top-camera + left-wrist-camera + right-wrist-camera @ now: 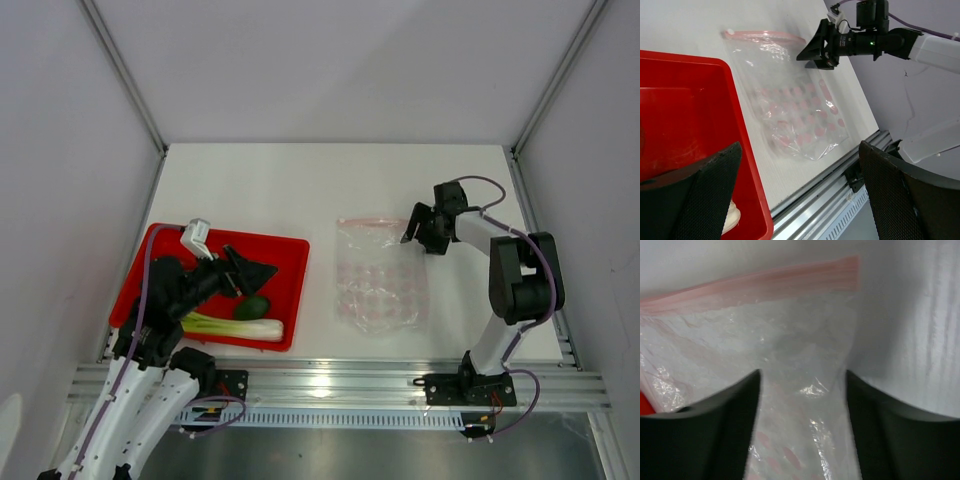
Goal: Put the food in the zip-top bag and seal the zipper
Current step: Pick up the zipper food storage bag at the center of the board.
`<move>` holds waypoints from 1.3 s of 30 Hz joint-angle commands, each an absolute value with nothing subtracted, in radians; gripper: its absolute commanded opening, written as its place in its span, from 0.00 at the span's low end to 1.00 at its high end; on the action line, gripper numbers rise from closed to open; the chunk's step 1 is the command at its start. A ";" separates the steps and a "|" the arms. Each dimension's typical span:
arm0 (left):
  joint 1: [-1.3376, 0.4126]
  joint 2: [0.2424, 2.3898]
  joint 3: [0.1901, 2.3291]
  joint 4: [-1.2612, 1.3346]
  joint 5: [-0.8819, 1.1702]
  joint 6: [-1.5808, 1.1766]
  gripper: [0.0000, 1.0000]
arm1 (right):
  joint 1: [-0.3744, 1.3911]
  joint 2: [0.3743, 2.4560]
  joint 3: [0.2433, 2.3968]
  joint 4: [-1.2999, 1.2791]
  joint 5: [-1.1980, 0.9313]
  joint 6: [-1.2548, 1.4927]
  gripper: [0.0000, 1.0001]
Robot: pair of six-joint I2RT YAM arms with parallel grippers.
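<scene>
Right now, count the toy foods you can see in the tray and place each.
2. The green fruit lies toward the tray's near side; the leek lies along its near wall, beside the fruit. The left arm covers part of the tray, so another may be hidden.

We see a clear zip-top bag [378,285] printed with rows of pale pink dots, its zipper [372,221] a pink-red strip. The tray [287,268] is bright red; in it, the leek [235,326] runs white to green and the oval fruit [256,307] is dark green. The table [300,190] is white.
</scene>
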State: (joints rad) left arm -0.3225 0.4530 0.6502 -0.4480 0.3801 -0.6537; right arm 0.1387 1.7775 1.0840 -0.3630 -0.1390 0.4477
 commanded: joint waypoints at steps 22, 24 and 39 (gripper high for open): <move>-0.314 0.552 0.882 -0.417 0.459 -0.422 0.91 | 0.284 1.396 1.321 -0.575 -0.785 0.055 0.00; -0.314 0.598 0.931 -0.414 0.474 -0.396 0.90 | 0.326 1.378 1.310 -0.583 -0.824 0.043 0.00; -0.333 0.877 0.940 -0.210 0.851 -0.367 0.76 | 0.463 1.295 1.275 -0.583 -0.919 0.058 0.00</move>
State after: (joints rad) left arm -0.3248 0.8612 0.9436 -0.2970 0.7452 -0.3832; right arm 0.4492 1.3556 1.2732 -0.5968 -0.8619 0.0589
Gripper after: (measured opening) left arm 0.771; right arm 0.003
